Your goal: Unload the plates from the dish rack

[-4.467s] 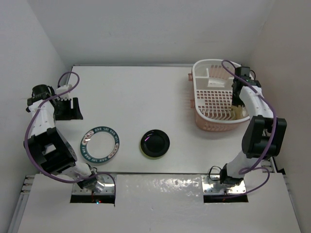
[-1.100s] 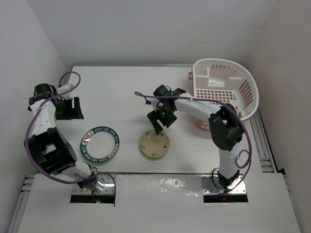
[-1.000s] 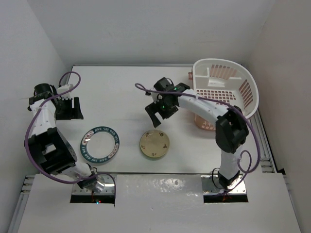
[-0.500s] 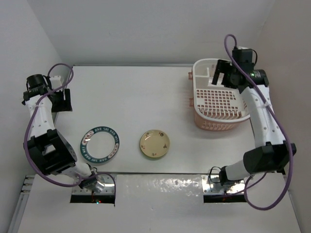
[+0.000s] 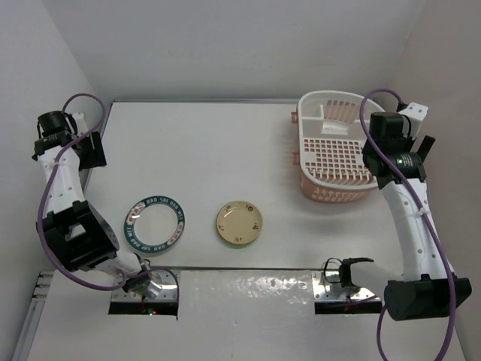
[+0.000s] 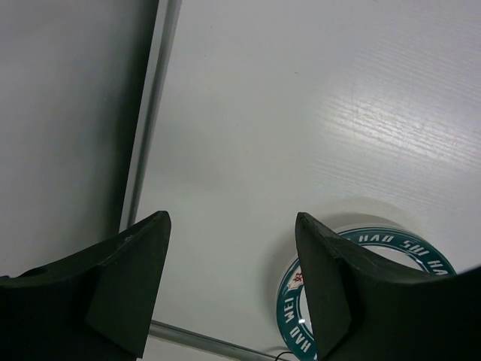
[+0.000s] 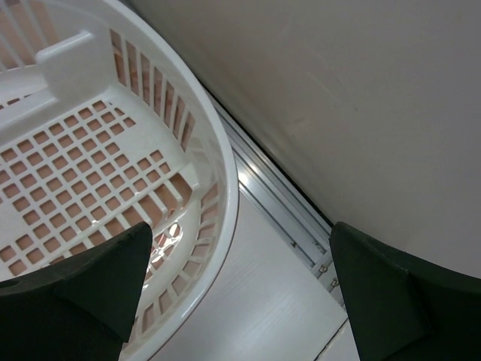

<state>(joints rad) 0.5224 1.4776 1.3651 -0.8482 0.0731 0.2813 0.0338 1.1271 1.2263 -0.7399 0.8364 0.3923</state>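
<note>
White-and-salmon dish rack; teal-lettered plate; cream plate with perhaps tiny motifs.

We read the dish rack as smooth white moulded plastic with a slight sheen. The counter is white, finely grained and semi-gloss. The teal-rimmed plate and cream plate look glazed and glossy; the left gripper is matt black plastic.

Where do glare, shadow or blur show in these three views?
Top external: glare on the glossy near ledge. Left wrist: left fingers dark and soft; sheen on the table near the teal-rimmed plate. Right wrist: right fingers blurred silhouettes, dish rack sharp.
</note>
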